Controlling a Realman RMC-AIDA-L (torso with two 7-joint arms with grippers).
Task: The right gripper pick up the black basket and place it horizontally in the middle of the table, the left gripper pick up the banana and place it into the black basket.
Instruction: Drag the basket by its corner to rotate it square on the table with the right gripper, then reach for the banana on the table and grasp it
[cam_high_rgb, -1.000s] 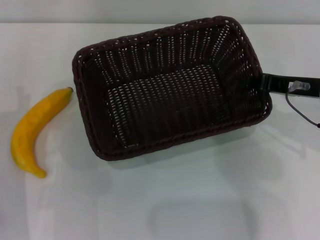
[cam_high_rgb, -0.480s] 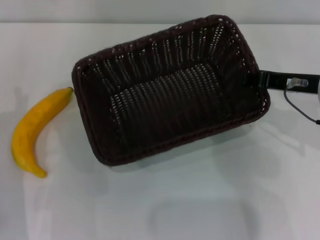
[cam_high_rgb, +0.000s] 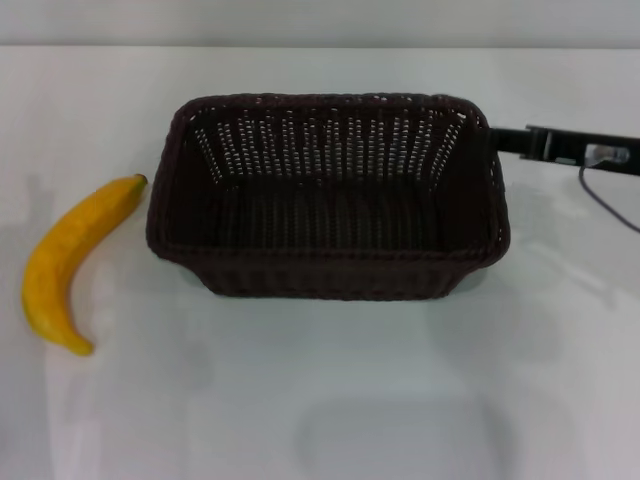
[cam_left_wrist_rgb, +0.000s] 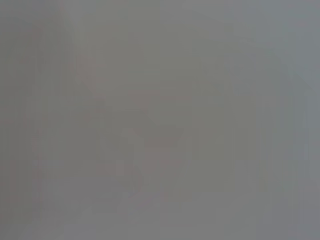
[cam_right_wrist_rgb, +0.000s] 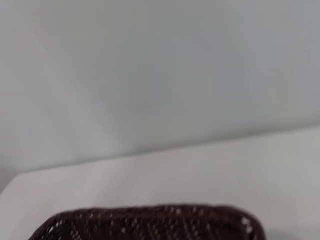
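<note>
The black basket (cam_high_rgb: 330, 272) sits level across the middle of the table (cam_high_rgb: 330, 400), long side left to right, resting upright. My right gripper (cam_high_rgb: 498, 139) reaches in from the right and is letting go of the basket's right rim at the far corner. A white label and a grey cable show on the arm behind it. The basket's rim also shows in the right wrist view (cam_right_wrist_rgb: 150, 222). The yellow banana (cam_high_rgb: 55, 255) lies on the table left of the basket, its stem close to the basket's left end. My left gripper is out of view.
The table's far edge (cam_high_rgb: 320, 47) runs along the top of the head view, with a grey wall behind it. The left wrist view shows only a plain grey blur. Bare tabletop lies in front of the basket and to its right.
The right gripper has swung the basket from a slanted pose to level across the table, and the gripper has begun to open. The banana has not moved.
</note>
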